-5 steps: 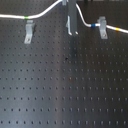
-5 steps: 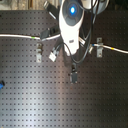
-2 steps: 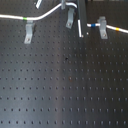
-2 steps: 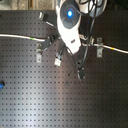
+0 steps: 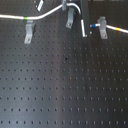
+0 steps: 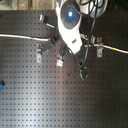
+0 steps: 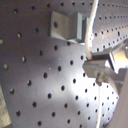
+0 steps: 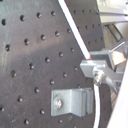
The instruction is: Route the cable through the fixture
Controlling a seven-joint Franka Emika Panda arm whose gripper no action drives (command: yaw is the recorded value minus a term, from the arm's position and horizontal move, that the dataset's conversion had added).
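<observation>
The white cable (image 5: 47, 13) comes in from the first exterior view's left with a green band (image 5: 26, 18). It arcs over the middle fixture (image 5: 70, 20) and bends down past my gripper (image 5: 84, 29). Past the gripper, a blue band (image 5: 93, 23) leads through the right fixture (image 5: 102, 26) to a yellow band (image 5: 117, 29). In the first wrist view the fingertips (image 7: 96, 66) are shut on the cable (image 7: 90, 30) beside a grey fixture (image 7: 67, 27). The second wrist view shows the same grip (image 8: 95, 67) beside a fixture (image 8: 75, 102). In the second exterior view the arm (image 6: 70, 22) covers the middle fixture.
A third grey fixture (image 5: 30, 32) stands at the first exterior view's left, and the cable passes behind it. The black perforated board (image 5: 65, 85) stretches toward the near edge. A small blue object (image 6: 1, 84) lies at the second exterior view's left edge.
The arm has shifted slightly over the middle fixture, still holding the cable. The cable's arc between the left and right fixtures has changed little.
</observation>
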